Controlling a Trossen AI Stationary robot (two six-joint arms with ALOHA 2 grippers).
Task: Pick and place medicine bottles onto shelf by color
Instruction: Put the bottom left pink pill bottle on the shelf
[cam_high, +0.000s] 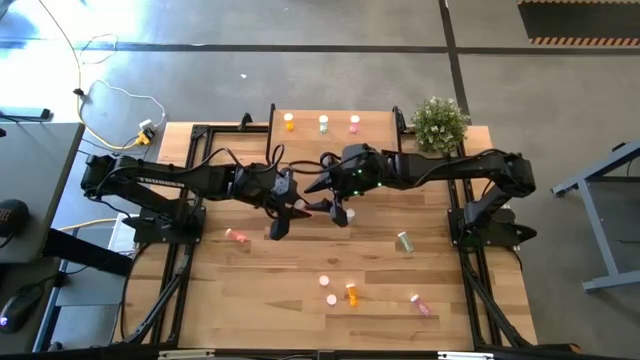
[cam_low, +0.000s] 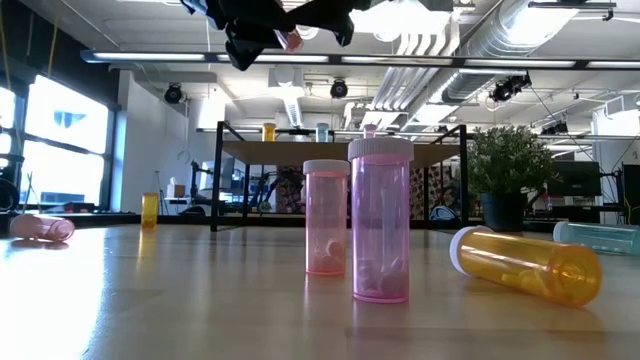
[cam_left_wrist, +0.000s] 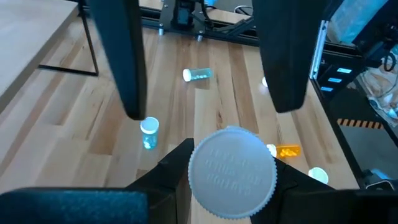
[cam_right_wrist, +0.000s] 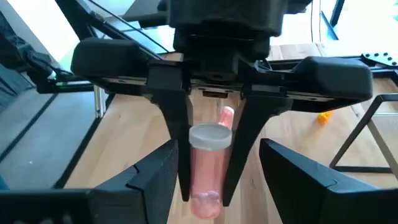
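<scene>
Above the table's middle, my left gripper (cam_high: 298, 207) is shut on a pink medicine bottle (cam_right_wrist: 208, 171) with a white cap (cam_left_wrist: 232, 171). My right gripper (cam_high: 335, 205) faces it with its fingers (cam_left_wrist: 121, 62) open, one on each side of the bottle's bottom end, apart from it. The shelf (cam_high: 320, 135) stands at the table's far edge and carries an orange bottle (cam_high: 289, 122), a green bottle (cam_high: 323, 123) and a pink bottle (cam_high: 354, 123), all upright. My left gripper pinches the pink bottle's two sides (cam_right_wrist: 200, 163) between its fingers (cam_right_wrist: 177, 137). The fingers slant down from the table's left and lie along the bottle. The cap end points back toward the wrist and the bottom end sticks out past the fingertips. The bottle is lifted clear of the table.
On the table lie a pink bottle (cam_high: 237, 236), a green bottle (cam_high: 404, 241) and another pink bottle (cam_high: 420, 304). Two pink bottles (cam_low: 380, 220) stand near the front with an orange bottle (cam_low: 527, 262) lying beside them. A potted plant (cam_high: 440, 122) stands at the far right.
</scene>
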